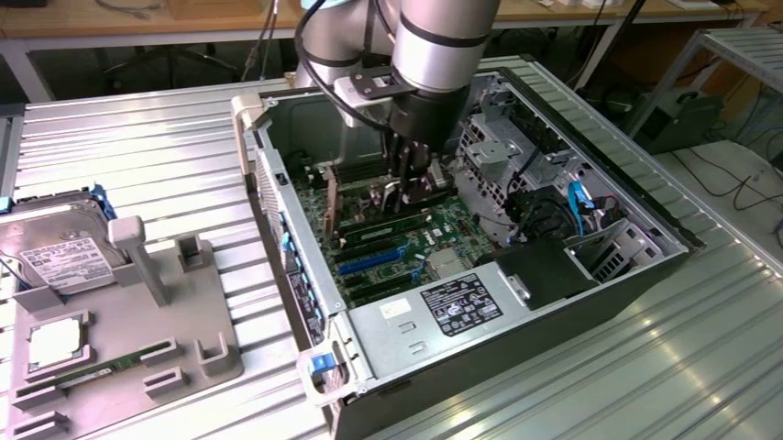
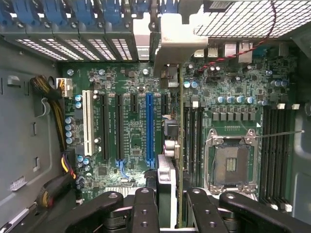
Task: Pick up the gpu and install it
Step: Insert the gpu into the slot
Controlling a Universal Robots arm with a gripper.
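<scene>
The gpu point(image 2: 180, 141) stands on edge inside the open computer case point(image 1: 293, 238), seen edge-on in the wrist view. It runs from my gripper point(image 2: 175, 206) to its silver bracket point(image 2: 171, 43) at the case's rear wall. The gripper is shut on the gpu, with one black finger point(image 2: 146, 208) on each side of the card. The card sits over the motherboard point(image 2: 131, 87), just beside the blue slot point(image 2: 149, 128) and the black memory slots point(image 2: 193, 141). In the exterior view the gripper point(image 1: 413, 194) reaches straight down into the case above the board.
The CPU socket point(image 2: 231, 162) lies beside the card. A power supply point(image 1: 453, 307) fills the case's near end, and cables point(image 2: 51, 116) run along one wall. On the exterior view's left, a grey fixture point(image 1: 159, 312) holds a hard drive point(image 1: 61, 252) and a memory stick point(image 1: 92, 371).
</scene>
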